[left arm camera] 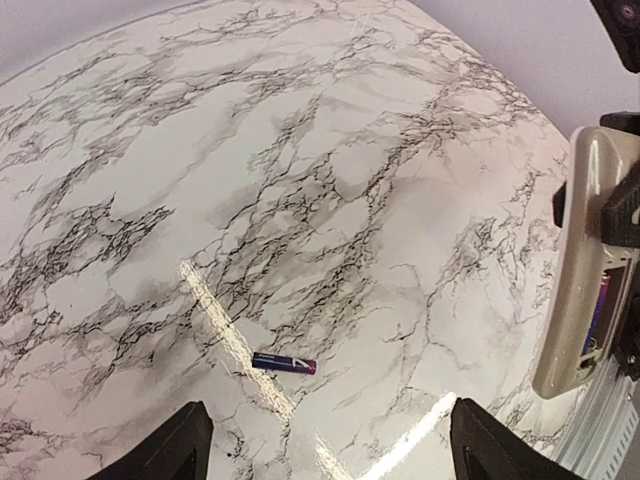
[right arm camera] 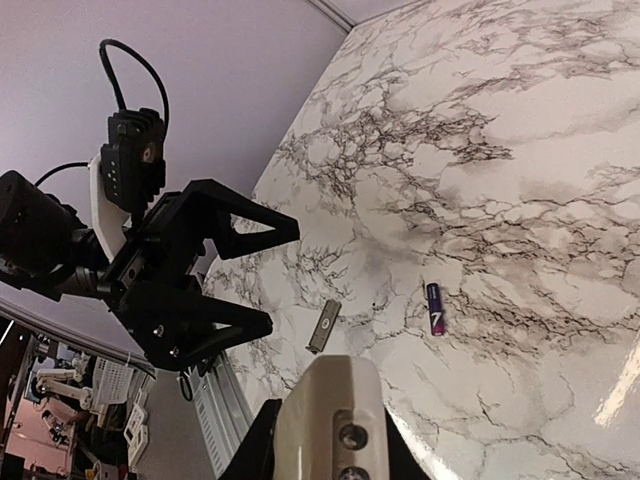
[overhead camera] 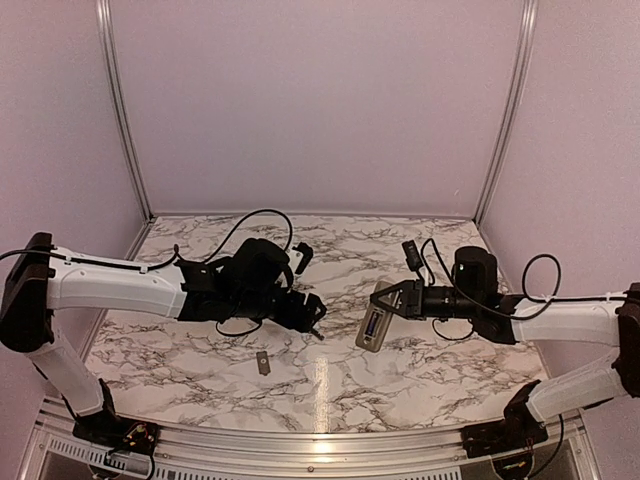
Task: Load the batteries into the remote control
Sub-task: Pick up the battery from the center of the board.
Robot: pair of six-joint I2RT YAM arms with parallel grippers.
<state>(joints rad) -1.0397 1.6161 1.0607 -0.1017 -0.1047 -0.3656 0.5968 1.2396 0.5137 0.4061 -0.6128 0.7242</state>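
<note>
While the right gripper (overhead camera: 388, 298) clamps the slim tan-backed white remote control (overhead camera: 372, 326), left gripper (right arm camera: 284, 277) gapes empty; purple cylindrical battery (left arm camera: 285, 365), lower centre, might roll if nudged.

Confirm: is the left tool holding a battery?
No, the battery lies on the table, clear of the open left tool.

A white marble-patterned tabletop (overhead camera: 420, 370) with dark grey veins spreads out below, and a bright glare streak (overhead camera: 320, 385) lies on it toward 6 o'clock. Pale lilac walls (overhead camera: 310, 100) close it in. An aluminium post (overhead camera: 122, 100) rises at the 11 o'clock corner, a second post (overhead camera: 508, 100) at 1 o'clock. A metal rail (overhead camera: 300, 452) edges 6 o'clock.
</note>
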